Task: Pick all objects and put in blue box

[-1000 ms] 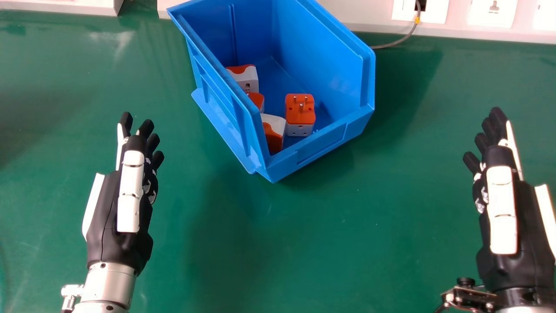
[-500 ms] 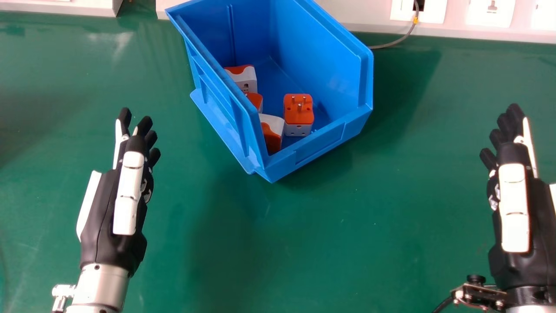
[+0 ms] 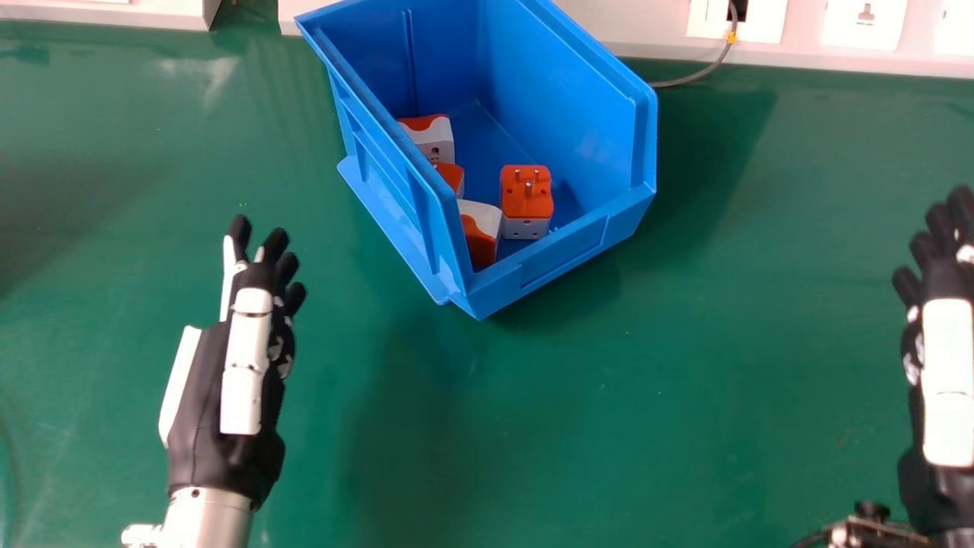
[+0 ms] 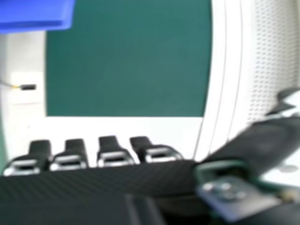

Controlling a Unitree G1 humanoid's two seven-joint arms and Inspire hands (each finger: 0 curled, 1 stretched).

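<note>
Head view: the blue box point(image 3: 563, 255) stands at twelve o'clock. Four plug adapters lie in it: one point(image 3: 526, 190) at the box's five o'clock, pins up, one point(image 3: 485, 217) at six, one point(image 3: 450, 176) at eight, one point(image 3: 435, 138) at nine. The left hand point(image 3: 246, 365), between eight and nine o'clock, has its fingers nearly straight and holds nothing. The right hand point(image 3: 947, 342), just past three, is as open and as bare. The loading looks finished, so the job is probably to park both hands: keep them wide of the rim, left towards eight, right towards four, low and slow, so no fingertip clips the box

Right hand view: straight fingertips, thumb apart, nothing gripped; part of the box shows beyond the green tabletop, well apart, which is clearance worth keeping
</note>
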